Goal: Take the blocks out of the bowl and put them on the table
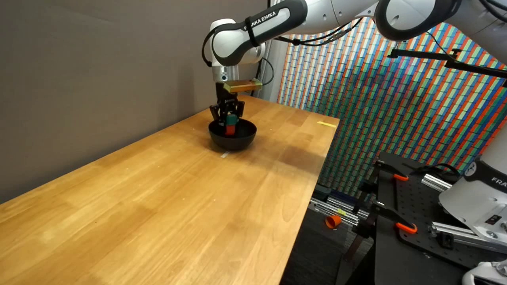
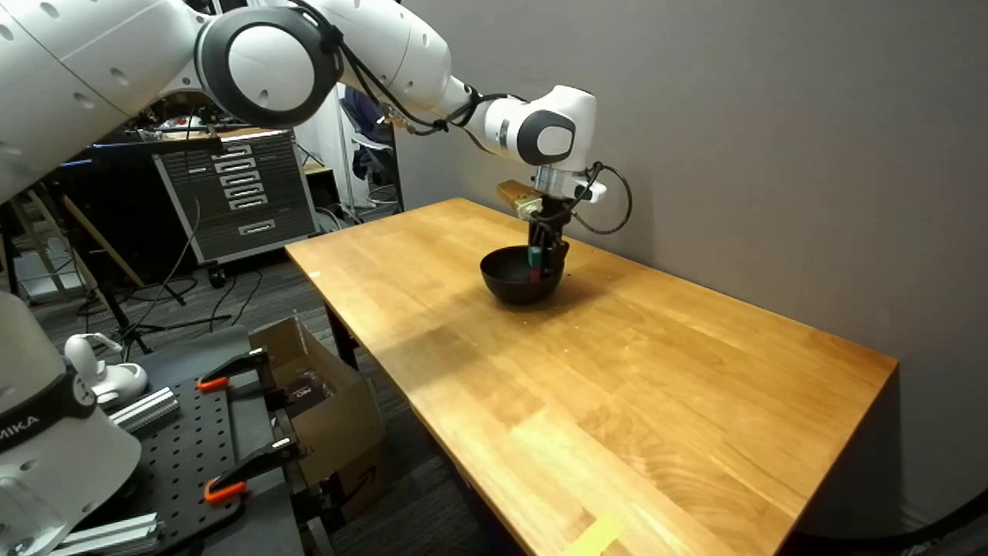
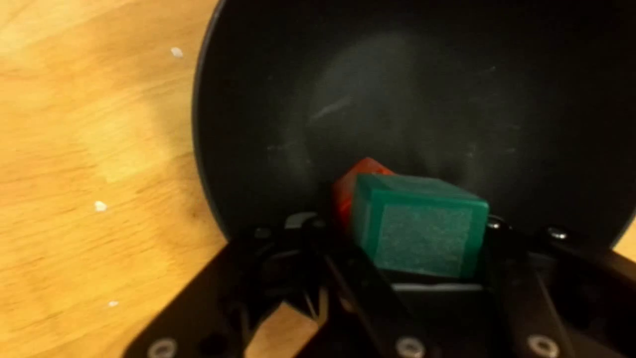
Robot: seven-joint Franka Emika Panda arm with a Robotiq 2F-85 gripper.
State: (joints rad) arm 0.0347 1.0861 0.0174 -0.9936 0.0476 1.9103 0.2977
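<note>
Tool with green block and red block; black bowl; wooden surface

One tool, black, two-fingered, pointing down into the bowl. Its fingers stand on either side of the green block; whether they clasp it or merely flank it cannot be told, the inner faces being hidden in the wrist view.

One green block, between those fingers, its top showing above the bowl's far rim in an exterior view.

One red block, inside the bowl, lower than the green block, set at an angle to it and partly covered by it in the wrist view. Contact between the two cannot be told.

One black bowl, round, upright, resting on the surface; interior lightly scuffed.

One surface, light wood with visible grain; a few white flecks, a pale strip just beside the bowl, a yellow strip near a corner.

One robot arm, white with dark trim, lettered FRANKA EMIKA; a gold-toned flat part just above the tool.

One black bench, well apart from the bowl, bearing a perforated plate and two clamps with orange tips.

On the floor, an orange cup and an open cardboard box.

At the back, a grey wall, a panel of coloured strips and a drawer cabinet.
</note>
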